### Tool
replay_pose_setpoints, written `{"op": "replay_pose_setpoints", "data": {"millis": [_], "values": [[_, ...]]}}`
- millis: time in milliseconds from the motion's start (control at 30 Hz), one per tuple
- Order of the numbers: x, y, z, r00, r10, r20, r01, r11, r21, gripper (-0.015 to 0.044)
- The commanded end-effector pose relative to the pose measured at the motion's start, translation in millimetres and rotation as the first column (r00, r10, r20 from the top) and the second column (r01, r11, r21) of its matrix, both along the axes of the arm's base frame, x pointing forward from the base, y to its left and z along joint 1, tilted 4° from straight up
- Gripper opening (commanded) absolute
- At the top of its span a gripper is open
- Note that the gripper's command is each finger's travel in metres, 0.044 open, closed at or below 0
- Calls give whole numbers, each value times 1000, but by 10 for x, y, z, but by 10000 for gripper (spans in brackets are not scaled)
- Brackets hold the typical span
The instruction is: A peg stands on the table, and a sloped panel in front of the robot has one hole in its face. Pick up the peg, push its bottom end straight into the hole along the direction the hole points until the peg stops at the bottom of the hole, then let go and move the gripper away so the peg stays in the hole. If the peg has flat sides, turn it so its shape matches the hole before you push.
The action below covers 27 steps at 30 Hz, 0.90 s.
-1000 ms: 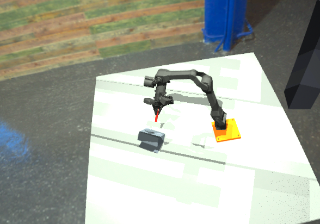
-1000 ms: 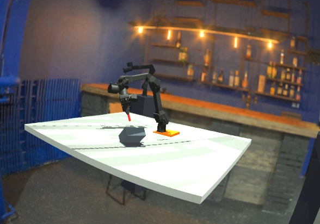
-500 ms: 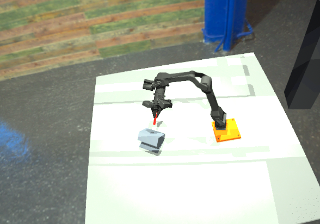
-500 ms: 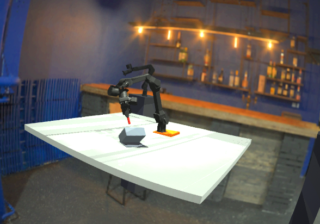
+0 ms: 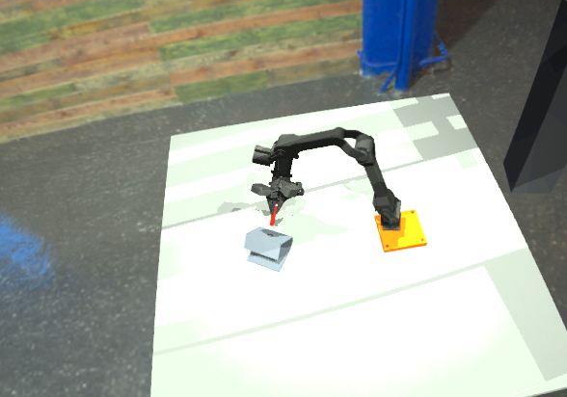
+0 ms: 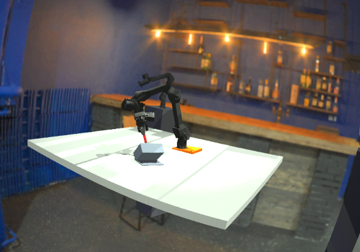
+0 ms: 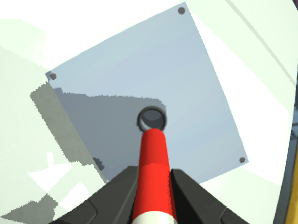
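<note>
My gripper (image 5: 275,208) (image 6: 144,133) (image 7: 153,177) is shut on the peg. The red peg (image 5: 273,218) (image 6: 145,139) (image 7: 153,150) looks round, has a white upper end in the wrist view, and slants slightly, lower end free. The grey-blue sloped panel (image 5: 259,245) (image 6: 149,155) (image 7: 200,100) stands on the table, just beyond the peg's lower end. Its round, dark-rimmed hole (image 5: 271,235) (image 7: 152,119) shows directly above the peg's tip in the wrist view. In the top view a small gap separates tip and panel. The hole is hidden in the exterior view.
The arm's yellow-orange base plate (image 5: 414,236) (image 6: 195,150) lies on the white table (image 5: 337,332) (image 6: 190,180), to the right of the panel in the top and exterior views. The arm arches from it to the gripper. A shadow falls across part of the panel's face.
</note>
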State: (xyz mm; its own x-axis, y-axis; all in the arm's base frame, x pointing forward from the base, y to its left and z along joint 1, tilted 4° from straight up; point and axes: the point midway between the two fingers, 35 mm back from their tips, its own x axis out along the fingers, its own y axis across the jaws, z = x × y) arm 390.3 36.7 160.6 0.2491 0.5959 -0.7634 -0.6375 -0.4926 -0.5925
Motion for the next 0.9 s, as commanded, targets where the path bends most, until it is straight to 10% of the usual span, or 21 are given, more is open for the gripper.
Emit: {"op": "replay_pose_setpoints", "data": {"millis": [0,867], "values": [[5,24,-38,1000,-1,-1,1,1000,6,0],[61,141,-182,1000,3,6,-3,1000,8,0]]}}
